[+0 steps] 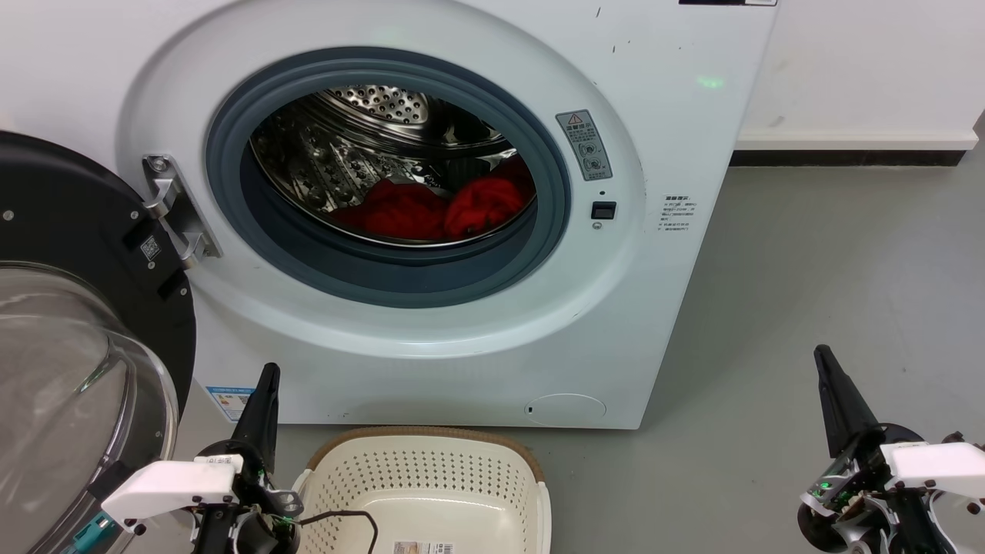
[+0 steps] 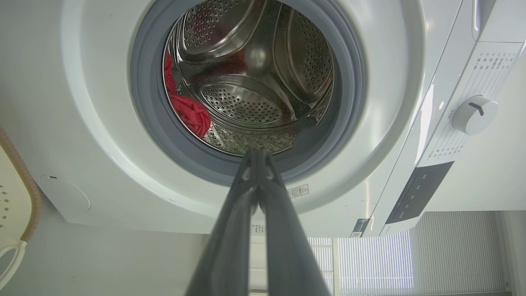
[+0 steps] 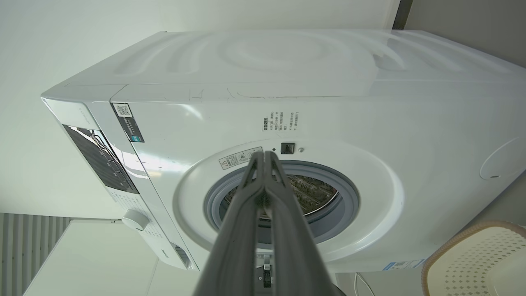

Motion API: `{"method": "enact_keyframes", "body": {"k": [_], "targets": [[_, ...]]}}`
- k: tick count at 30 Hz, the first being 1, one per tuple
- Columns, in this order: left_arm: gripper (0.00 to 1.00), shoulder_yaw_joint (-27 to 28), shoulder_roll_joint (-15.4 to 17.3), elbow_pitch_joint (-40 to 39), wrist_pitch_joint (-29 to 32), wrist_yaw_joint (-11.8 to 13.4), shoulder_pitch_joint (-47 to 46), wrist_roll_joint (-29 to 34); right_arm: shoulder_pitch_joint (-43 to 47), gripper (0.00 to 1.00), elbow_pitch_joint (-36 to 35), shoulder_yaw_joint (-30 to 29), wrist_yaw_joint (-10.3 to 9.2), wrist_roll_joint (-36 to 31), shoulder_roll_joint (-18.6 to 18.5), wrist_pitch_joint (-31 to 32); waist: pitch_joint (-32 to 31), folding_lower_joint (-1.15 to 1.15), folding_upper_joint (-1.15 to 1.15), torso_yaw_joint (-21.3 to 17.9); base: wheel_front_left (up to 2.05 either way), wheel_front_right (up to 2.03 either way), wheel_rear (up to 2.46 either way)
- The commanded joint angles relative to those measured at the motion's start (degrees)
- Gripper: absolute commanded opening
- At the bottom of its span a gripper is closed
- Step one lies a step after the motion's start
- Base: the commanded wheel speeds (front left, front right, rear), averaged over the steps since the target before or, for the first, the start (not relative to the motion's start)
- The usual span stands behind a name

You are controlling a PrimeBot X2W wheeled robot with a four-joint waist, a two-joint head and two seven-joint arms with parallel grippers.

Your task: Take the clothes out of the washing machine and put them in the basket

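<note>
Grey floor [image 1: 808,269] holds the empty basket [image 1: 431,435] beside the left gripper [image 1: 268,371], pressed together like the right gripper [image 1: 821,352]; clothes [image 1: 431,209] lie ahead in the washing machine [image 1: 677,308]

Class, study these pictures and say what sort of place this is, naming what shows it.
Probably an indoor laundry area: a white front-loading washing machine stands open, red fabric clothes in its steel drum, a cream perforated plastic basket before it.
</note>
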Motion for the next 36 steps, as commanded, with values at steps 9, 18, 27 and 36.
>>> {"method": "enact_keyframes", "body": {"k": [9,18,27,36], "targets": [[0.0,0.1,-0.1,0.0,0.1,-0.1,-0.3,-0.1,-0.7,0.0,0.1,0.0,0.0,-0.3,0.2,0.0,0.0,0.0,0.0,0.0,0.0,0.0,0.0],[0.0,0.1,-0.1,0.0,0.1,-0.1,-0.3,-0.1,-0.7,0.0,0.1,0.0,0.0,-0.3,0.2,0.0,0.0,0.0,0.0,0.0,0.0,0.0,0.0],[0.0,0.1,-0.1,0.0,0.1,-0.1,-0.3,-0.1,-0.7,0.0,0.1,0.0,0.0,-0.3,0.2,0.0,0.0,0.0,0.0,0.0,0.0,0.0,0.0],[1.0,-0.5,-0.1,0.4,-1.3,0.0,1.5,1.0,1.6,1.0,1.0,0.4,0.0,-0.7,0.0,-1.3,0.0,0.0,0.0,0.0,0.0,0.0,0.0]]}}
